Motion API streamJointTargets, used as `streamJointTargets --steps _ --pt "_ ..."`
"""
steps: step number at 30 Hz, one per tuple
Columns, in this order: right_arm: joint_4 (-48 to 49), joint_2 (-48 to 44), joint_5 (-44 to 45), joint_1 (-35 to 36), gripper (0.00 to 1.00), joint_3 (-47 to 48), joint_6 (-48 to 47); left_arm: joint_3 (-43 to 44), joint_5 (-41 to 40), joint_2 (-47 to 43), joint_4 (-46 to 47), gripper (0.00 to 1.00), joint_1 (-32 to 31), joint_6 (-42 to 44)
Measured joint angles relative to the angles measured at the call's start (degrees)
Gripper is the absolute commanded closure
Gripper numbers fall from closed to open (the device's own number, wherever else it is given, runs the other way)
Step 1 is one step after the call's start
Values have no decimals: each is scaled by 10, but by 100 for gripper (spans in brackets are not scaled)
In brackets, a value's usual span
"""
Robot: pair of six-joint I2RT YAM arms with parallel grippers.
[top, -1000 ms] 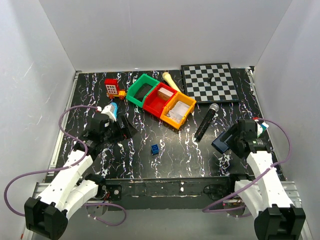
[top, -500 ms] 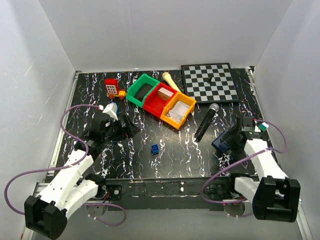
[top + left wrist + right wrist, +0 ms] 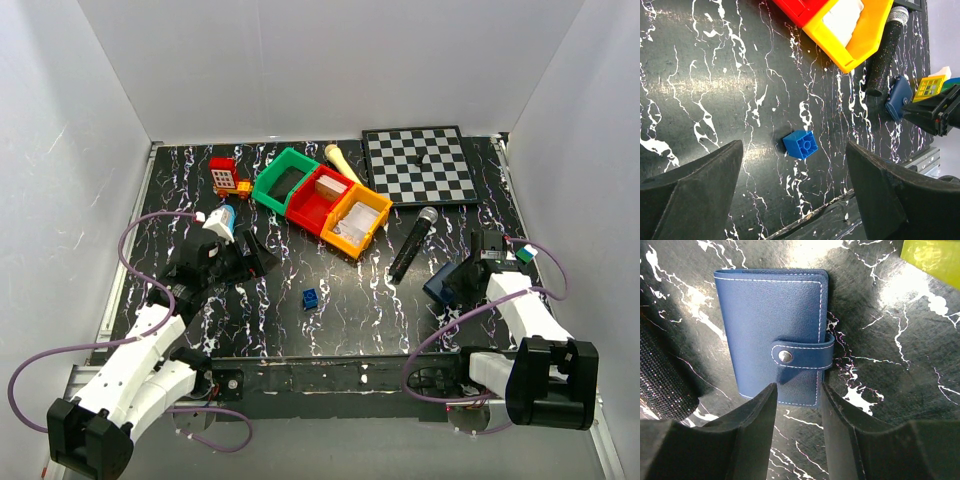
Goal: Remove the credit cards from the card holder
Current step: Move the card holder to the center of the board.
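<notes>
The card holder (image 3: 772,335) is a navy-blue case, closed, with a snap strap across it. It lies flat on the black marbled table at the right (image 3: 441,285) and also shows in the left wrist view (image 3: 898,97). My right gripper (image 3: 797,390) is just over its near edge with the jaws a little apart and nothing between them; from above it sits beside the holder (image 3: 460,282). My left gripper (image 3: 255,258) is wide open and empty over the table's left side (image 3: 794,144). No cards are visible.
A small blue cube (image 3: 310,298) lies mid-table. A black microphone (image 3: 413,243) lies just left of the holder. Green (image 3: 285,178), red (image 3: 322,200) and yellow (image 3: 356,222) bins stand at the back, with a chessboard (image 3: 420,165) and a red toy house (image 3: 223,174).
My right arm has lowered its gripper at the card holder. The left arm has barely shifted.
</notes>
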Motion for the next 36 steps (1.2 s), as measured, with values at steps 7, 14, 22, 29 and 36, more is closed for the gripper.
streamJointTargets --steps 7,14,22,29,36 --pt "5 17 -6 0 45 0 -6 -6 1 0 3 17 0 0" --pt "0 22 -8 0 39 0 -9 -6 3 0 5 17 0 0" --pt "9 25 -13 0 61 -5 -7 -6 5 0 5 17 0 0" --pt "26 31 -21 0 79 -6 -7 -6 4 0 -2 17 0 0" --pt "50 31 -41 -1 99 -13 -9 -6 4 -2 -5 17 0 0"
